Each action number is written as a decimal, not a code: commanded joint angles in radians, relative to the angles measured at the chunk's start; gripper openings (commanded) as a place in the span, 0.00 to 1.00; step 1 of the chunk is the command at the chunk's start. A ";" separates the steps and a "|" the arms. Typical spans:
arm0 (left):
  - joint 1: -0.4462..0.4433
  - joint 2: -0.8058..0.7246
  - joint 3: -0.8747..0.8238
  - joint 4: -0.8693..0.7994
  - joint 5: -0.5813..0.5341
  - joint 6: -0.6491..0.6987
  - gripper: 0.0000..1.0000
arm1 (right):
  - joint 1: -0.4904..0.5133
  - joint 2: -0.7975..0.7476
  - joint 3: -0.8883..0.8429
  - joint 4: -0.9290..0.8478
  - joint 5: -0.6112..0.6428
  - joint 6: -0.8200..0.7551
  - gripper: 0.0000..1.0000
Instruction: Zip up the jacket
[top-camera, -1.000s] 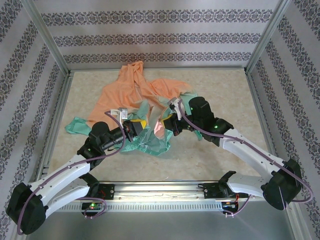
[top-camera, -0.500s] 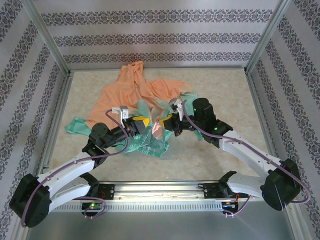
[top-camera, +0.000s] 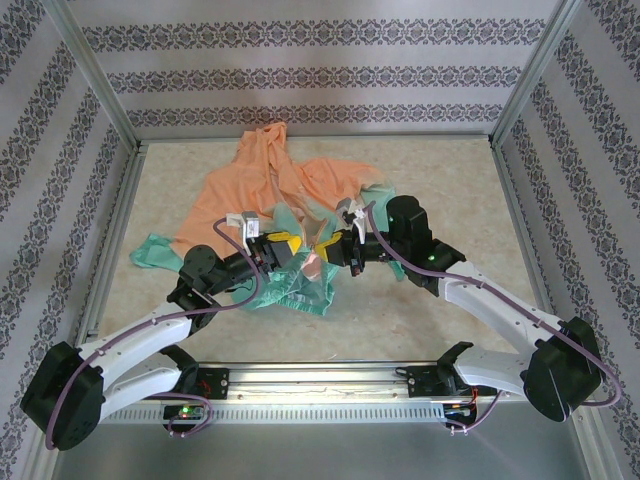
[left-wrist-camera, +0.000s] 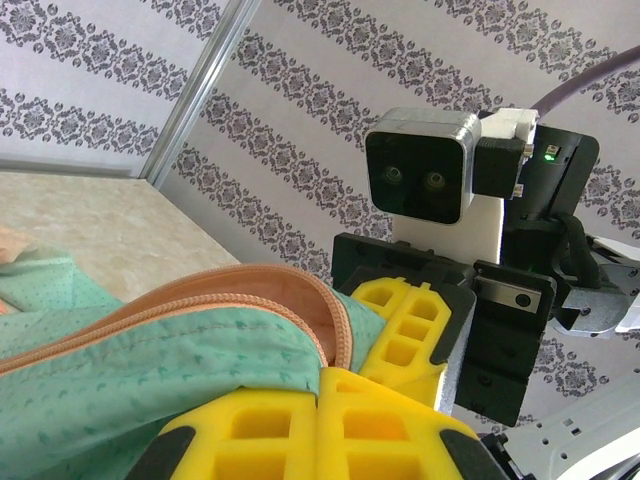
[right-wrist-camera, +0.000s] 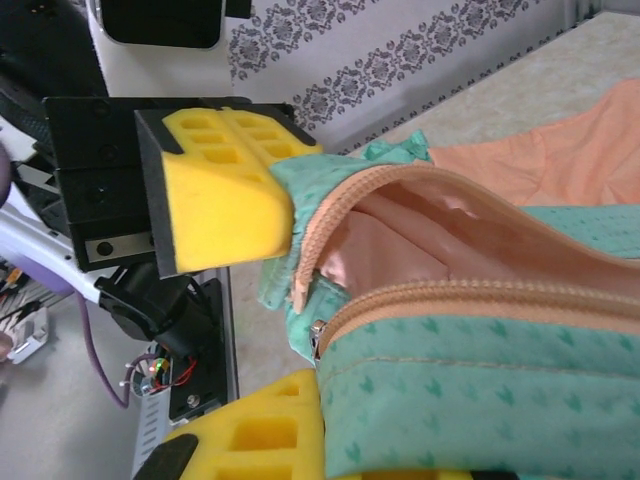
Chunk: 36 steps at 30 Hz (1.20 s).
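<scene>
Both of my grippers are clamping down on the same thing right now: a large thin shiny hooded jacket (top-camera: 258, 180), orange at the hood and shoulders and fading to mint green at the hem. It's lying crumpled on the beige speckled table (top-camera: 450, 190).

From the overhead camera, the hood is pointing toward the far wall. The green hem is bunching up on the near side, right where my two arms are meeting in the middle. My left gripper (top-camera: 288, 246) is sitting fully closed, its yellow foam pads squeezing a fold of the green fabric. My right gripper (top-camera: 328, 248) is just beside it, nearly nose to nose, and it's also pinching tight on the green hem.

In my right wrist camera the peach zipper tape (right-wrist-camera: 480, 296) is running along the green edge right above my lower pad, and the pale orange lining is gaping open between the two grippers. In my left wrist camera that peach edge is curving over the green cloth and dropping in beside my pads, with the right gripper facing me just behind it.
</scene>
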 joint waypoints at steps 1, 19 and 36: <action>0.014 0.000 0.005 0.103 0.022 0.003 0.00 | 0.004 -0.011 -0.006 0.047 -0.069 -0.013 0.00; 0.015 0.031 0.014 0.148 0.080 -0.029 0.00 | 0.015 0.008 0.013 0.051 -0.101 -0.009 0.00; 0.014 0.034 0.008 0.154 0.046 -0.042 0.00 | 0.019 0.011 0.007 0.061 -0.118 -0.010 0.00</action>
